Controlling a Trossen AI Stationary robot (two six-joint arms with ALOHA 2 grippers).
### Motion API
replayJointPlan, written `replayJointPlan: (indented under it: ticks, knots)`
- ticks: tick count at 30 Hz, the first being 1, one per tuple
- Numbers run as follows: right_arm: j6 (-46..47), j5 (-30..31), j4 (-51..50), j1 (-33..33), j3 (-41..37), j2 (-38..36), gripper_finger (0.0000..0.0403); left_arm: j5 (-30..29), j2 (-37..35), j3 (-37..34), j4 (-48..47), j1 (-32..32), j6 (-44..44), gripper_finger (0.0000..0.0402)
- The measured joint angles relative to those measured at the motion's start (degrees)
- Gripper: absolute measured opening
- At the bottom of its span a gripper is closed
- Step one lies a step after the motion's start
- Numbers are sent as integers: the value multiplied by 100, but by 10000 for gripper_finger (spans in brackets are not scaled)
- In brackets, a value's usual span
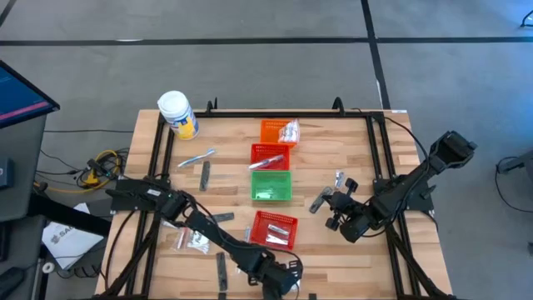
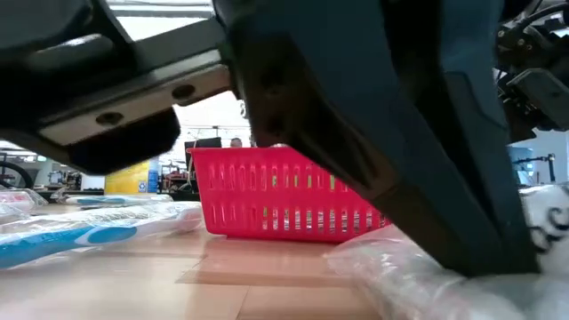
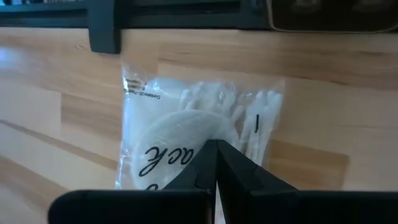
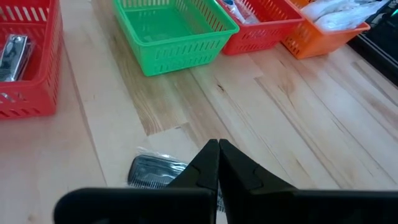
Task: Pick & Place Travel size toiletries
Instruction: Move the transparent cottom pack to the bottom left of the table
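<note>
Green basket, red basket, clear black-lettered sachet.

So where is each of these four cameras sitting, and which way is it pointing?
High view: above the table, looking down at a slant; both arms show, left gripper near the front edge, right gripper.
Low view: at table-top height, looking level at a red basket; a dark arm fills the foreground.
Left wrist view: on the left arm, over a clear sachet; shut fingers show.
Right wrist view: on the right arm, facing the green basket; shut fingers show.
Shared: high and right wrist views both show the green basket.
</note>
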Motion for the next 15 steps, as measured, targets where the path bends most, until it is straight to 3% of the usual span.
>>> replayJointPlan:
  ticks: [15]
  knots:
    - [-42,-3,27,9,2,0,1,178,-296,-25,-2079,-291,-1789,0]
